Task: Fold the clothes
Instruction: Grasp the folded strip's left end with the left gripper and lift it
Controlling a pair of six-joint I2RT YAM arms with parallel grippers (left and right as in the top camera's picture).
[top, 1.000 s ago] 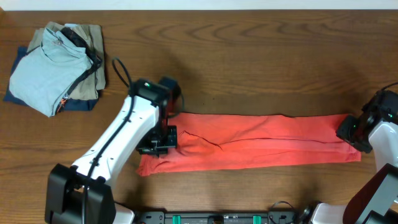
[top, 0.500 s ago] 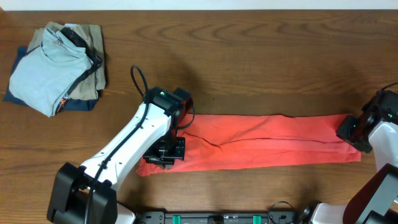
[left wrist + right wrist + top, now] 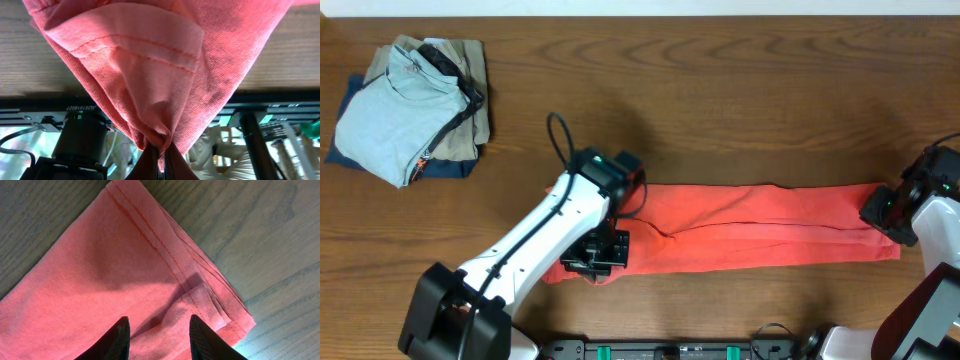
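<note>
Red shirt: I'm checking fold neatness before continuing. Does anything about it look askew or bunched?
Yes. The red shirt lies as a long strip, but its left end is gathered into a bunched point, pinched in the left gripper, with a crease nearby. Its right end lies flat.

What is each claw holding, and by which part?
Left claw pinches the coral T-shirt by its bunched left-end hem; right claw sits open over the right corner, gripping nothing.
</note>
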